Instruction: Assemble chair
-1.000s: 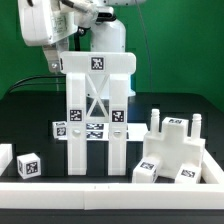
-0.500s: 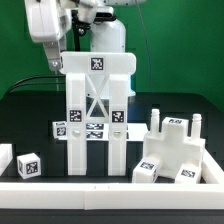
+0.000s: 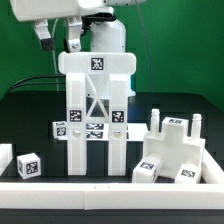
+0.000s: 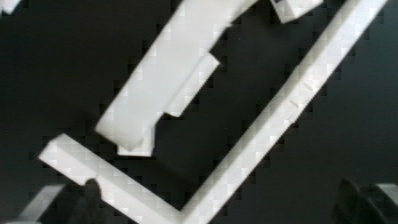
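The chair's tall white frame (image 3: pixel 96 110) stands upright at the middle of the table, with tags on its top bar and across its lower part. My gripper (image 3: pixel 58 38) hangs open just above the frame's top corner on the exterior view's left, holding nothing. A second blocky white chair part (image 3: pixel 172 150) with upright pegs lies at the exterior view's right. In the wrist view the white frame (image 4: pixel 169 90) runs diagonally below the gripper (image 4: pixel 217 205), and one dark fingertip (image 4: pixel 71 200) shows on each side of it, set well apart.
A small white tagged cube (image 3: pixel 28 165) sits at the exterior view's front left beside a white block (image 3: pixel 5 160). A white rail (image 3: pixel 110 186) borders the front of the table. The marker board (image 3: pixel 58 128) lies behind the frame's legs.
The gripper has opened wide, let go of the frame's top corner and risen. The frame stays standing in place.
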Available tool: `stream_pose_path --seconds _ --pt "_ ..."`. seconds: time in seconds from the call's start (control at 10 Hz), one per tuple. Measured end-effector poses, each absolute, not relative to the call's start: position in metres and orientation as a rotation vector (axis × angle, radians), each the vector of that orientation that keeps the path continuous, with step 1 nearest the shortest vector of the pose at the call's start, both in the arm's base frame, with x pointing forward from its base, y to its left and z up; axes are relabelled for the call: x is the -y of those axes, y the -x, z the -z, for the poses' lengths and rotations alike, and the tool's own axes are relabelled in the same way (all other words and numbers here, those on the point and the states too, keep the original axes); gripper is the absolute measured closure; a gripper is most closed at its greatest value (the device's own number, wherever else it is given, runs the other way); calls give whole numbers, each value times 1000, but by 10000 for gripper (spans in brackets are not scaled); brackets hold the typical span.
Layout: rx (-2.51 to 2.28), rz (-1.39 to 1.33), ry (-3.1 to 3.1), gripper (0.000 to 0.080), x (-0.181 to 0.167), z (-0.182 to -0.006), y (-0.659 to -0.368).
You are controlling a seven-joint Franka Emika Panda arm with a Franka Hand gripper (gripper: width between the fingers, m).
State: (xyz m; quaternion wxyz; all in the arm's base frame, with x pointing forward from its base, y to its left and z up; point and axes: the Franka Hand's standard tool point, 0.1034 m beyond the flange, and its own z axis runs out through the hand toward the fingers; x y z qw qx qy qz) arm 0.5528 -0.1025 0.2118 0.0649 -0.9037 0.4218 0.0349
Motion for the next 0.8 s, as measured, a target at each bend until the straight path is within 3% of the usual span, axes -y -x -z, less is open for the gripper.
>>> stream_pose_path --seconds 0.3,0.5,0.8 --pt "-829 -72 2931 151 99 -207 -557" --pt "-124 -45 3042 151 87 -194 -577" --pt "114 -17 3031 151 86 -186 -570"
